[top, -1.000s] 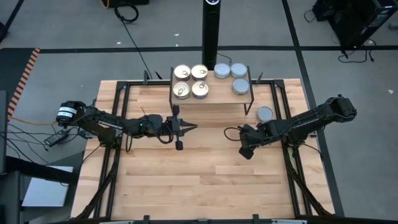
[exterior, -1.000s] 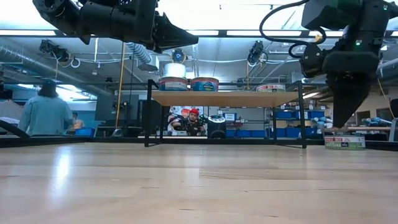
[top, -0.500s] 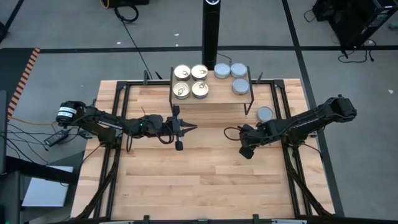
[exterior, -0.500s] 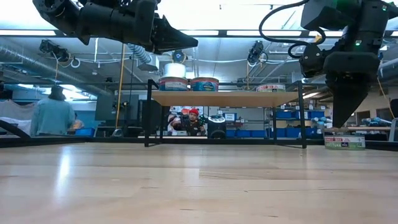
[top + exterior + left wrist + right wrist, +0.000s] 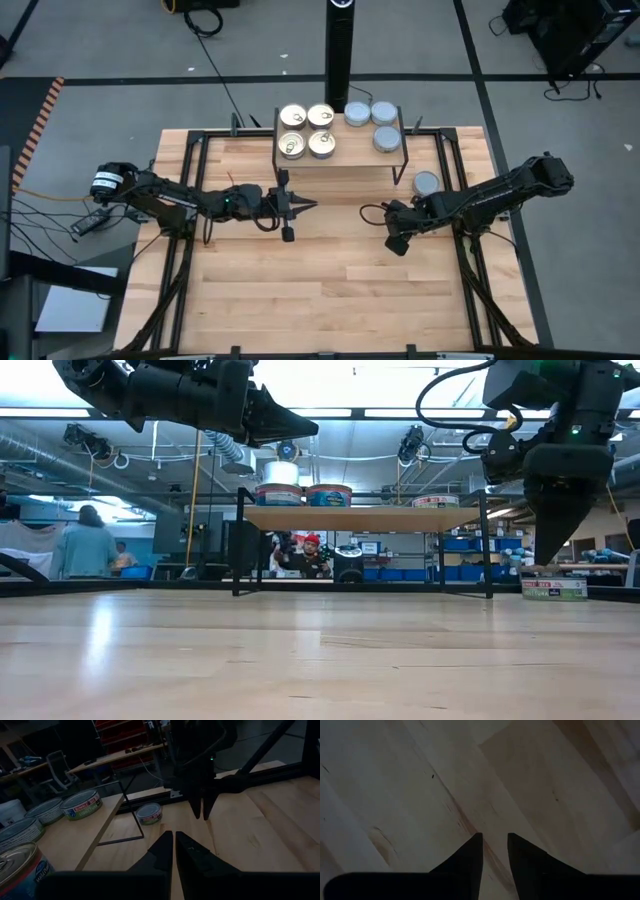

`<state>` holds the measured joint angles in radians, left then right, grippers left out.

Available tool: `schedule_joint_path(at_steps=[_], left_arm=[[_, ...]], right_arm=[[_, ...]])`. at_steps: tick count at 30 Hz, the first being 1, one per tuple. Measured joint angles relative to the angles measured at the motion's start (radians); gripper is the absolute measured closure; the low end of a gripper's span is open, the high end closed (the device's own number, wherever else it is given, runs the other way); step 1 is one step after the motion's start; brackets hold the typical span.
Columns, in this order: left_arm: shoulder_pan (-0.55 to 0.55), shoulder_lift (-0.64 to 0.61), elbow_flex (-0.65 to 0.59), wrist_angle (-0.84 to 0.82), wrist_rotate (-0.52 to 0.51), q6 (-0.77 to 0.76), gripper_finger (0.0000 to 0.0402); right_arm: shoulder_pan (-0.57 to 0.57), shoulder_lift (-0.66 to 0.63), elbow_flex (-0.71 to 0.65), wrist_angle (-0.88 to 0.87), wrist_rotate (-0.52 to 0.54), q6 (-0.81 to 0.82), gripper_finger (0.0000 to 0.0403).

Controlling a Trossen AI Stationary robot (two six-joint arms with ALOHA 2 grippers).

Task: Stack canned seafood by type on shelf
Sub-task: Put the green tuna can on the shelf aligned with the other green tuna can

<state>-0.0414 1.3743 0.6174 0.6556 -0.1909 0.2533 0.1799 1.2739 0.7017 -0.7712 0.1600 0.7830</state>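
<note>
The shelf [image 5: 345, 162] stands at the table's far middle on thin black legs. On its left half rest several gold-lidded tins [image 5: 307, 131] in a square, flat on their bases. On its right half rest three blue-grey-lidded tins [image 5: 374, 121]. One more blue-grey tin [image 5: 426, 183] sits on the tabletop right of the shelf, also seen in the left wrist view [image 5: 149, 813]. My left gripper [image 5: 312, 206] hovers shut and level in front of the shelf's left end. My right gripper [image 5: 397, 244] points down above bare wood, slightly open with nothing between its fingers [image 5: 479, 842].
A black post [image 5: 340, 50] rises just behind the shelf. Black frame rails [image 5: 190, 190] run along the table's left and right sides. The near half of the wooden tabletop [image 5: 320, 300] holds no objects. People move in the room beyond the table.
</note>
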Motion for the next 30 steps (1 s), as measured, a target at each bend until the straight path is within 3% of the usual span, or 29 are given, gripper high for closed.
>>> schedule_joint_path(at_steps=[15,21,25,30], left_arm=[[0.0,0.0,0.0,0.0,0.0,-0.001,0.0376],[0.0,0.0,0.0,0.0,0.0,-0.002,0.0376],[0.0,0.0,0.0,-0.003,0.0,-0.011,0.0376],[0.0,0.0,0.0,-0.005,0.0,-0.021,0.0376]], right_arm=[[0.038,0.0,0.04,-0.027,-0.031,-0.033,0.03],[0.052,0.0,0.098,-0.195,-0.001,-0.021,0.0312],[0.055,0.0,0.116,-0.34,0.066,0.04,0.0332],[0.055,0.0,0.116,-0.431,0.075,0.079,0.0363]])
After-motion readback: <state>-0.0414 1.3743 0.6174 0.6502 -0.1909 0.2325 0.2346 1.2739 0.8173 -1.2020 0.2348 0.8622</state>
